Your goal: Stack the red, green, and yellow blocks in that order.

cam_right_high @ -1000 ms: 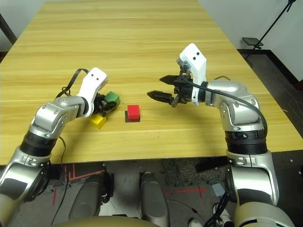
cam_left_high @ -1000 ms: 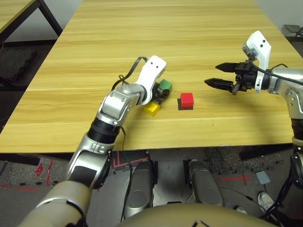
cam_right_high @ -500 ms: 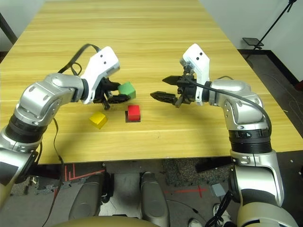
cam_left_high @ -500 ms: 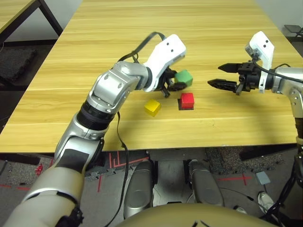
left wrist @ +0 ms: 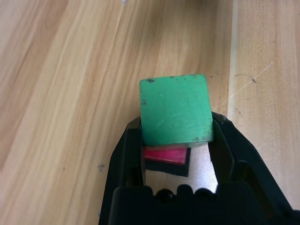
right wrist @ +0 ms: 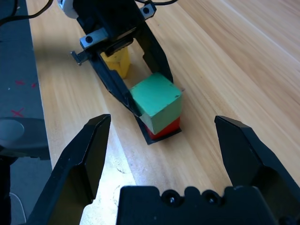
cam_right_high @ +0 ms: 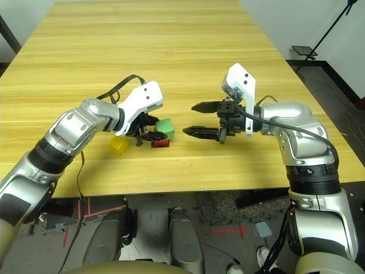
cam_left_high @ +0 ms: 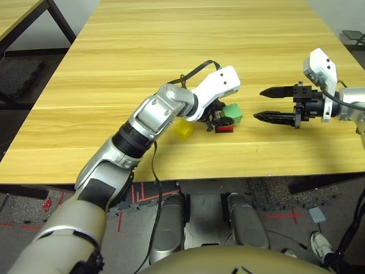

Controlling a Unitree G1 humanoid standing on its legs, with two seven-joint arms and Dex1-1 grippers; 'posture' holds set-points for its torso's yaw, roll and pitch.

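My left gripper (cam_left_high: 224,118) is shut on the green block (cam_left_high: 232,112), one finger on each side of it. It holds the green block directly over the red block (right wrist: 168,127), a little askew, and no gap shows between the two. The red block stands on a flat black patch (left wrist: 167,168). Just left of them the yellow block (cam_left_high: 183,128) lies on the table, partly behind my left wrist. To the right of the stack my right gripper (cam_left_high: 259,104) hovers open and empty, fingers pointing at the blocks.
The blocks sit near the front edge of a long wooden table (cam_left_high: 171,51), which has wide bare wood behind and to both sides. A black cable (cam_left_high: 191,71) loops over my left wrist.
My left gripper has lifted the green block from beside the yellow one, carried it right and lowered it over the red block. My right gripper has drawn back slightly to the right.
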